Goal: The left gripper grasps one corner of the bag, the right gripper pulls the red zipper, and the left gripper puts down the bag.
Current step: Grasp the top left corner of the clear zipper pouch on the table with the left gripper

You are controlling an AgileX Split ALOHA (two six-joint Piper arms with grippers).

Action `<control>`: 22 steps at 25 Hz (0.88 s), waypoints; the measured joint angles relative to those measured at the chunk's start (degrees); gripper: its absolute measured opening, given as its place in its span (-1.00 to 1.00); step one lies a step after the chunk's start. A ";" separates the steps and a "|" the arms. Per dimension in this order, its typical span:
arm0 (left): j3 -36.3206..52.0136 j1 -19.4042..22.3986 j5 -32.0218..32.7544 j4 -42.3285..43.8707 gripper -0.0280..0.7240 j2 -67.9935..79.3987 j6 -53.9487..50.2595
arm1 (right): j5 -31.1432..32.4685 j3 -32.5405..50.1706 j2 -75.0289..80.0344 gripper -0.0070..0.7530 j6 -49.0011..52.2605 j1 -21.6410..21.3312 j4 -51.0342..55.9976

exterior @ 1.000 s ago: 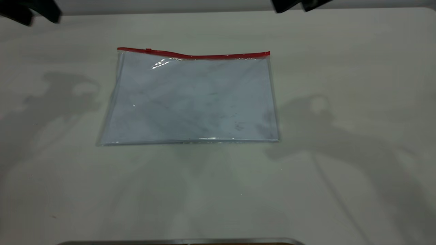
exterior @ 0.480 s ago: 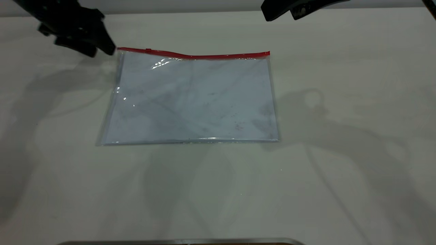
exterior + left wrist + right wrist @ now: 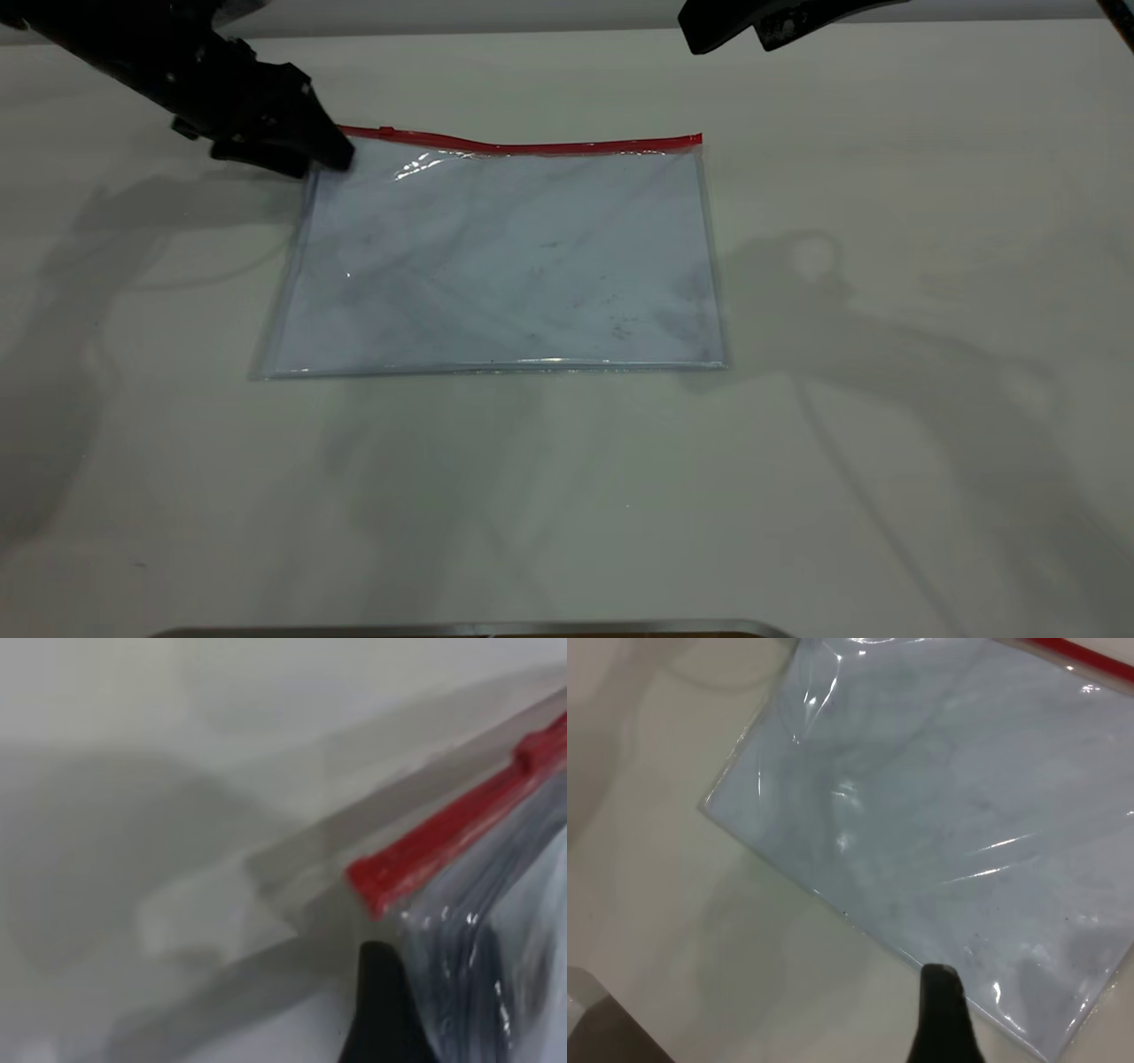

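Note:
The bag (image 3: 505, 266) lies flat on the white table, a clear bluish pouch with smudges. The red zipper (image 3: 532, 146) runs along its far edge, and its small slider tab (image 3: 386, 132) sits near the left end. My left gripper (image 3: 314, 164) is low over the bag's far left corner and hides it, jaws apart. In the left wrist view one black finger (image 3: 376, 1001) stands right beside the red zipper's end (image 3: 381, 881) and the bag's crinkled plastic (image 3: 496, 948). My right gripper (image 3: 735, 37) hangs open at the far edge, above and apart from the bag (image 3: 966, 797).
A grey metal edge (image 3: 469, 629) runs along the table's near side. The table's far edge (image 3: 532, 31) lies just behind the bag. Arm shadows fall on both sides of the bag.
My left gripper has come in from the far left and down onto the bag's far left corner. The right gripper came slightly into view, then held still. The bag has not moved.

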 joint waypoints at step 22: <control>-0.01 -0.47 8.71 -7.81 -0.78 -3.33 25.54 | 0.84 -10.81 7.50 0.54 -11.59 0.00 3.47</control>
